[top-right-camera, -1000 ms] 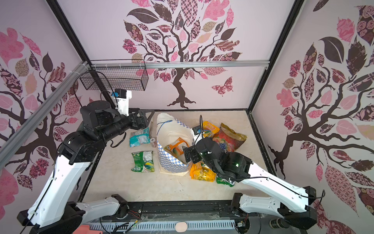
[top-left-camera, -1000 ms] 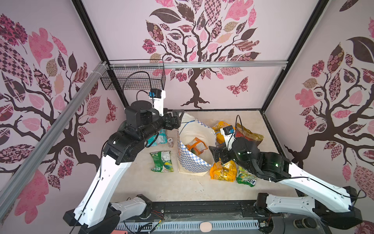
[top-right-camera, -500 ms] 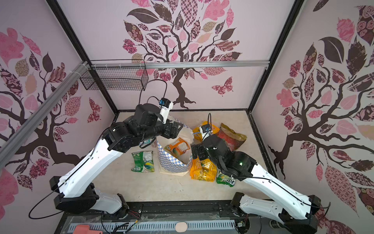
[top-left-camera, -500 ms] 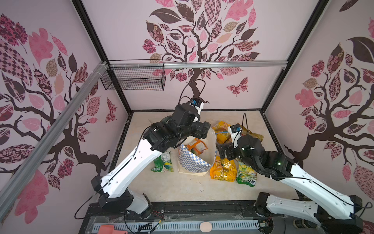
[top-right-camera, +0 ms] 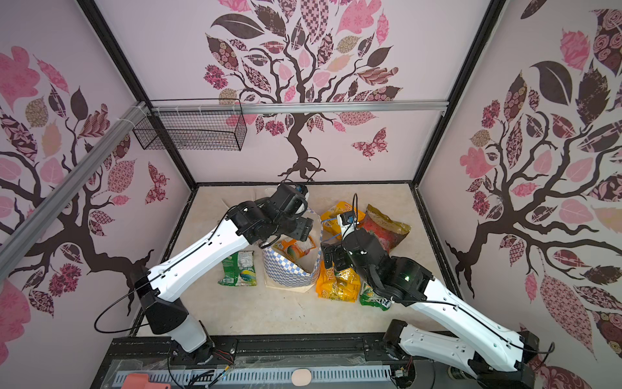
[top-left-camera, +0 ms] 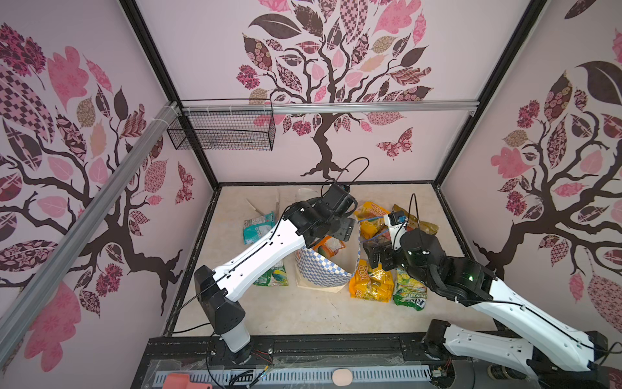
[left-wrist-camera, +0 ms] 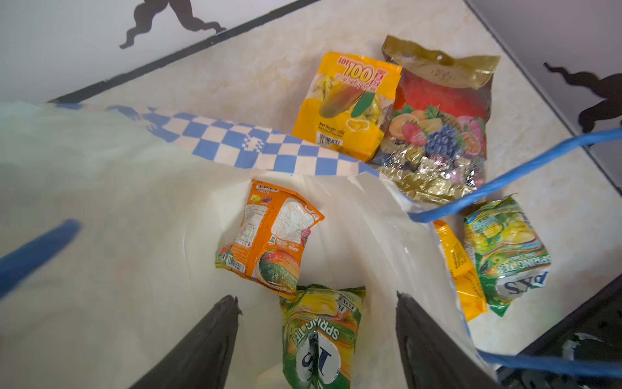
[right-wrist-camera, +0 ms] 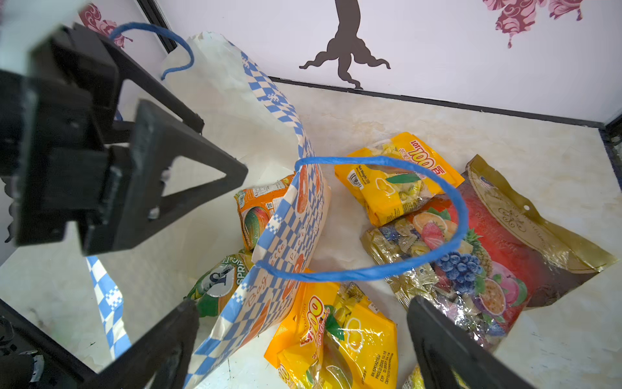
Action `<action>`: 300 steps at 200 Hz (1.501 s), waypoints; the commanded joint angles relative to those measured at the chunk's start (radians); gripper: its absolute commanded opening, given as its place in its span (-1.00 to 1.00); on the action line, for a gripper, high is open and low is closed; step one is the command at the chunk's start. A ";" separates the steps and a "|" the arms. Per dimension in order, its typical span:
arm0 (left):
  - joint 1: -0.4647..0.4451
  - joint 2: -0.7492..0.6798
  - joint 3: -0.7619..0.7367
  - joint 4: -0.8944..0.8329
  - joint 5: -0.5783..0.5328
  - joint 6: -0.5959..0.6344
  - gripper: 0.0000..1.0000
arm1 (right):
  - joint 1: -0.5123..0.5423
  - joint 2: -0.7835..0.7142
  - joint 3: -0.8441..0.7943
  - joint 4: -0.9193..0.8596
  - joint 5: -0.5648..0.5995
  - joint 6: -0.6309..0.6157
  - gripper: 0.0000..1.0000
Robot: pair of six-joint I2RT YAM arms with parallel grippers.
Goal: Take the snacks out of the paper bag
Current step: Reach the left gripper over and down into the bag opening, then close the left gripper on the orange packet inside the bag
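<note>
Hovering over the paper bag (top-left-camera: 323,272), centre of both top views, with the left gripper (left-wrist-camera: 316,298) spread, empty. Inside, an orange packet (left-wrist-camera: 269,242) and a green packet (left-wrist-camera: 319,336): light, crinkly, slippery, likely best pinched at a sealed edge. Just to its right, right gripper (right-wrist-camera: 303,304) spread wide, empty.

top views: both from high at the front, tilted down toward the back wall (top-left-camera: 208,60), far off, whole booth framed, paper bag (top-left-camera: 323,271) just below centre | left wrist: close above, looking down into the bag's mouth | right wrist: close beside the bag, facing the back wall | shared by all: bag, orange packet (left-wrist-camera: 269,242), gold-red packet (left-wrist-camera: 441,111)
</note>
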 commanded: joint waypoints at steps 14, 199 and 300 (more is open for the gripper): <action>0.021 0.058 -0.050 -0.053 0.008 0.026 0.52 | -0.002 -0.009 0.007 -0.001 -0.003 0.012 0.99; 0.152 0.140 -0.260 0.039 0.121 0.032 0.43 | -0.002 -0.006 0.001 0.024 -0.018 0.013 0.99; 0.171 0.399 -0.211 -0.006 0.122 0.072 0.45 | -0.003 -0.001 -0.003 0.030 -0.080 0.030 1.00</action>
